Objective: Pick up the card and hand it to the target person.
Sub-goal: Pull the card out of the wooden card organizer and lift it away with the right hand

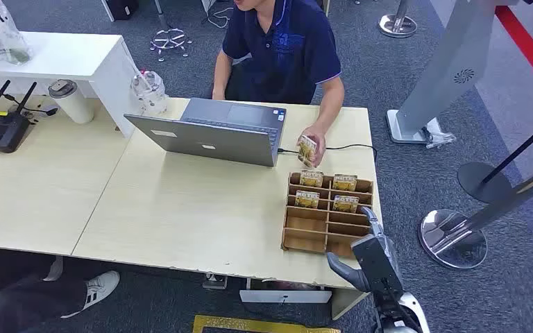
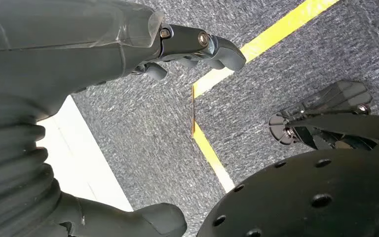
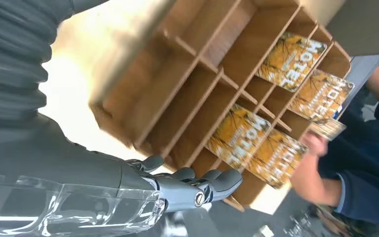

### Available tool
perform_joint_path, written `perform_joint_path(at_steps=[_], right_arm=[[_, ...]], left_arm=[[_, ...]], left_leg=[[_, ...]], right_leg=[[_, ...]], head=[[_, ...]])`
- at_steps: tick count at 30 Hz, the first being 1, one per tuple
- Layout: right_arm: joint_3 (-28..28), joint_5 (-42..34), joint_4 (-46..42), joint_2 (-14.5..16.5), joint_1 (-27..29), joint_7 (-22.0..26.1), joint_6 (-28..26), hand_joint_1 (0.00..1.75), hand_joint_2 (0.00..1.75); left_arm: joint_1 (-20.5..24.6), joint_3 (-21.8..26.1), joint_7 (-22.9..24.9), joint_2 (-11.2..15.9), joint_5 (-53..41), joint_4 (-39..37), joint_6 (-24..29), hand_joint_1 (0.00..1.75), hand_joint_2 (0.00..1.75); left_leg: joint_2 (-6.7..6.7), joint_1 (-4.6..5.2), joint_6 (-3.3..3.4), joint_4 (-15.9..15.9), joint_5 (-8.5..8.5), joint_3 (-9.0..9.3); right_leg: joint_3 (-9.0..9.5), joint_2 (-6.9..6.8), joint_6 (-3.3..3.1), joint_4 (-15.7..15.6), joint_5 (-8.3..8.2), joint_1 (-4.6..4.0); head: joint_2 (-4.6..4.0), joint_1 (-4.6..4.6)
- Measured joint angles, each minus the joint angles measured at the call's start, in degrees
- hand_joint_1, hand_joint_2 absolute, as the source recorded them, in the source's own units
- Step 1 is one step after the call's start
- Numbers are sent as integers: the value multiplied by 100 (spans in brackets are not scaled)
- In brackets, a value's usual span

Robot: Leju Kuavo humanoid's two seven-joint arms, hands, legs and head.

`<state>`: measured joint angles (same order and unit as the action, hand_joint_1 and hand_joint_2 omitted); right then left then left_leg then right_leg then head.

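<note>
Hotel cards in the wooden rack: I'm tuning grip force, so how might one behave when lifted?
The hotel cards look thin and flat, so probably light and slightly bendy. Their glossy print may be slippery. Standing in the wooden rack, one should slide out upward.

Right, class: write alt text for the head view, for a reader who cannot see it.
A person seated across a pale table holds a card above a wooden rack with four more cards in its far slots. The robot's right hand is at the rack's near right corner, holding nothing. An open laptop stands left of the rack.
</note>
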<state>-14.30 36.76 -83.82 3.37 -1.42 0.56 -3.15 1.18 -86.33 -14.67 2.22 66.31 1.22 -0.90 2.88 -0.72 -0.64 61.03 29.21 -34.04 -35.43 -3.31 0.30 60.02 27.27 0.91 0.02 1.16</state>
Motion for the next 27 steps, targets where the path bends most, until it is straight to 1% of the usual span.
perform_joint_path(at_steps=[2,8,9,12,13,17,21,24,27], right_arm=[[-53,361,1,-42,-84,-23,-44,0,175],[-523,2776,106,-367,-684,-230,-480,0,175],[-626,3151,152,-435,-809,-283,-584,5,175],[-867,3838,269,-588,-1204,-406,-772,136,175],[-905,3914,297,-612,-1312,-437,-756,175,175],[-1010,4072,500,-657,-1641,-572,-681,174,175],[-1070,4141,732,-662,-1834,-689,-680,173,175],[-1111,4161,862,-662,-1914,-741,-667,167,175],[-1153,4177,1006,-662,-1979,-789,-636,151,175]], left_arm=[[3,0,-17,3,-15,0,-14,0,175],[22,-1,-143,10,-118,0,-1,0,175],[38,-2,-203,10,-141,0,58,0,175],[157,-2,-365,29,-204,0,228,0,175],[206,-2,-370,39,-216,0,246,0,175],[330,-3,-354,68,-229,0,297,0,175],[363,-12,-339,82,-214,0,316,0,175],[374,-25,-314,87,-192,0,311,0,175],[384,-43,-292,92,-170,0,296,0,175]], left_leg=[[1,0,0,0,0,1],[1,0,1,1,-3,4],[0,0,1,1,-4,5],[-1,0,2,1,-6,5],[-1,0,3,1,-6,6],[0,-1,3,1,-7,8],[-2,0,3,1,-7,6],[-1,0,4,1,-6,6],[-2,1,4,1,-6,5]], right_leg=[[0,1,0,0,0,0],[3,1,0,0,-2,0],[3,1,0,0,-2,0],[4,0,0,0,-3,0],[5,0,-1,1,-3,0],[6,0,-2,1,-4,-1],[6,-2,-2,1,-4,0],[6,-2,-2,1,-3,0],[6,-2,-1,1,-3,0]], head=[[0,0],[0,1],[0,1],[0,0],[0,0],[0,0],[0,1],[0,1],[0,0]])
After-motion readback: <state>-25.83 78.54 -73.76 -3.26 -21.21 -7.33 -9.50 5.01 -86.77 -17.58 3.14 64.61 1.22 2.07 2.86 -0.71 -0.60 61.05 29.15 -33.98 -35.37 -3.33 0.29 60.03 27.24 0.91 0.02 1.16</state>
